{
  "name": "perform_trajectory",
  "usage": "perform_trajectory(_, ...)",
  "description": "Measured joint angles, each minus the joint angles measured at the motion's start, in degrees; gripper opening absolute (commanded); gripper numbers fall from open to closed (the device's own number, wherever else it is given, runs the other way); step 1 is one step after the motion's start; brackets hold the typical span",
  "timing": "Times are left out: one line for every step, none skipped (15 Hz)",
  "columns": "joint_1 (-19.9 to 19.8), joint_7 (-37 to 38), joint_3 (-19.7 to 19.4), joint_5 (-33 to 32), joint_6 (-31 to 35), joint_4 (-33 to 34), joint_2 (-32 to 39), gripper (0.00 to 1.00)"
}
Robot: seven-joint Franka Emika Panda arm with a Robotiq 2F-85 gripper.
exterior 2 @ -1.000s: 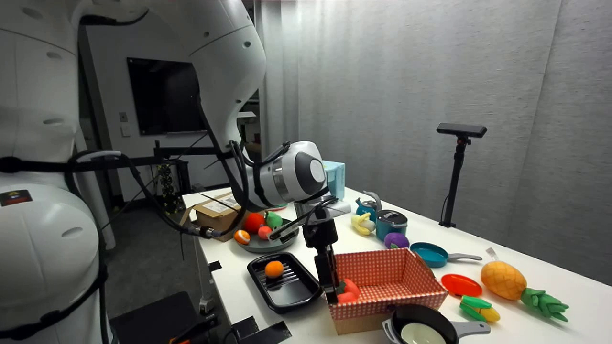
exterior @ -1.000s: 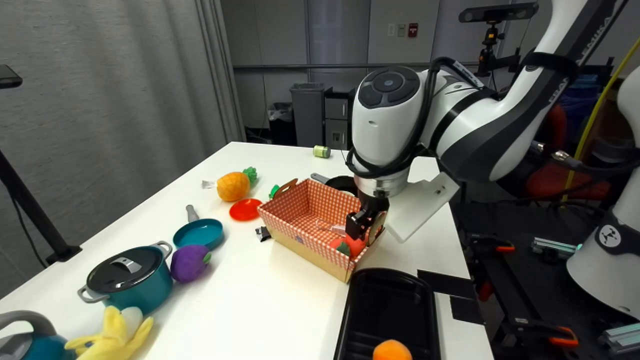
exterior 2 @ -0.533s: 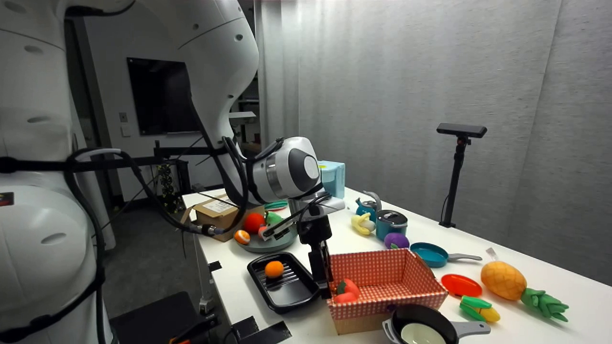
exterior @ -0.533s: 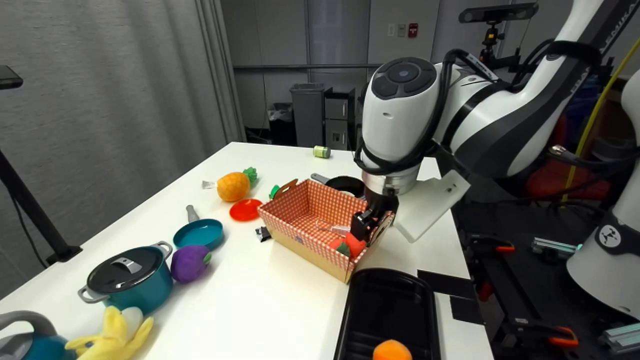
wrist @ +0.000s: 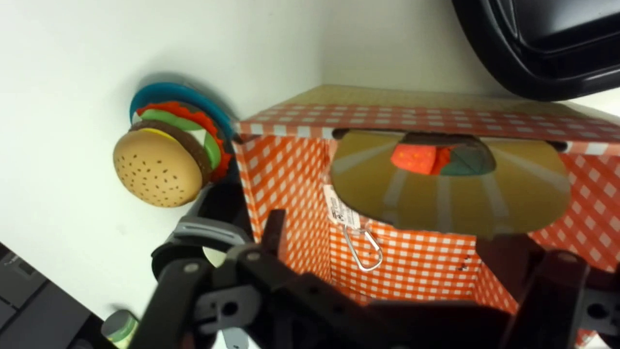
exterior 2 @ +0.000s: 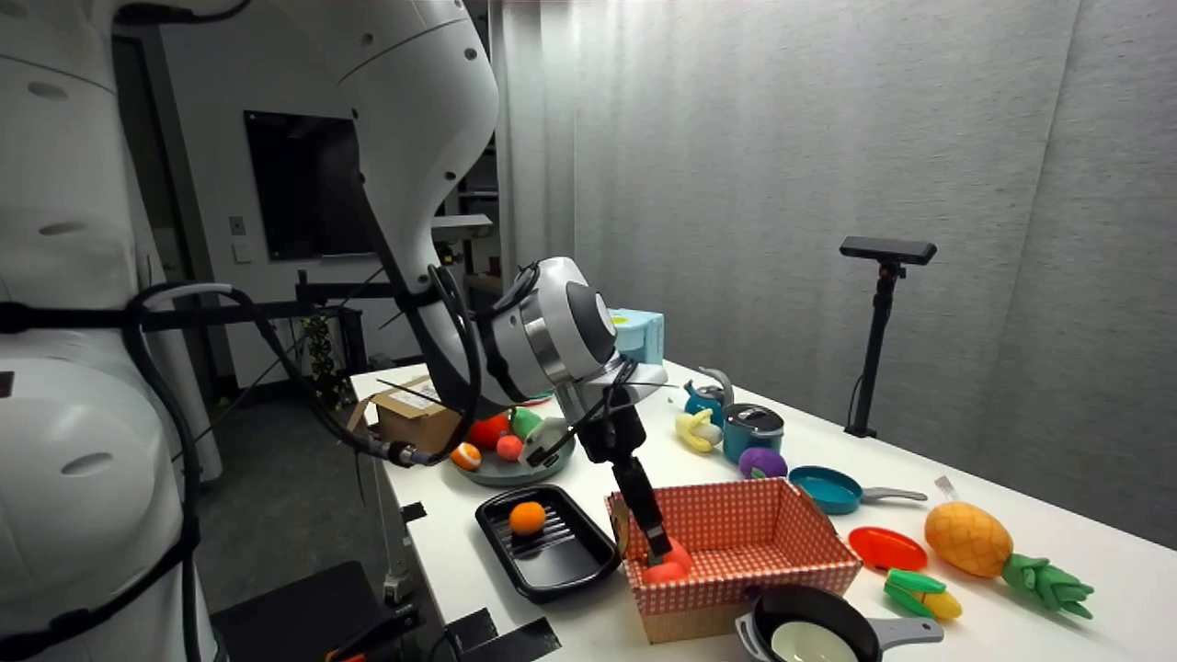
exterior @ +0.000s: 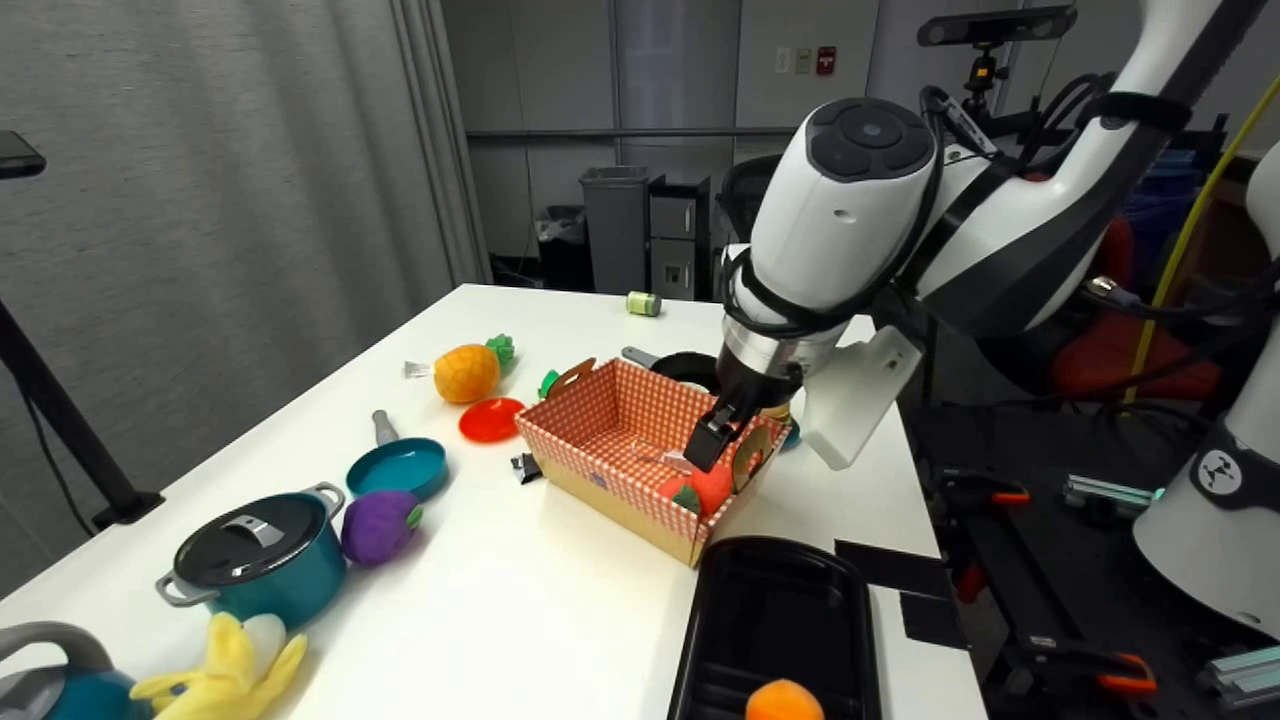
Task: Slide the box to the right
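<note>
Box [exterior 2: 736, 526] stands upright, its long axis pointing toward the black tray [exterior 2: 561, 561]; near this end, the pincer [wrist: 390, 242] is spread wide.

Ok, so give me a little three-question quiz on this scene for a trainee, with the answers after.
1. What lies in the black ridged rectangular tray?
2. True or false: in the wrist view, the black two-fingered pincer stands open.
3. Inside the red-and-white checked rectangular box lies: A, a peeled yellow plush banana; B, a red toy food with a green leafy part; C, a purple plush eggplant.
Key: 1, a round orange toy fruit; 2, true; 3, B.
</note>
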Motion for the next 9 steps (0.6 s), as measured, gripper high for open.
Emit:
perform_trajectory(0.00,1.00,-0.44,-2.92,0.70,0.03,-0.08,1.00)
perform_trajectory(0.00,2.18,-0.86,-5.90,1.34,0.12,-0.12,1.00)
perform_trajectory(0.29,2.29,-0.49,-6.49,1.26,0.56,-0.72,1.00)
perform_trajectory(0.89,1.97,0.46,-6.35,0.78,1.48,-2.24,1.00)
perform_trajectory(1.69,1.75,1.66,-6.33,0.39,2.41,-4.07,1.00)
perform_trajectory(2.73,1.59,3.05,-6.33,-0.21,3.34,-5.88,1.00)
perform_trajectory(3.78,1.18,4.45,-6.34,-0.78,4.25,-7.59,1.00)
perform_trajectory(4.91,0.38,6.00,-6.31,-1.50,5.25,-9.21,1.00)
perform_trajectory(6.11,-0.70,7.58,-5.85,-2.28,6.29,-10.50,1.00)
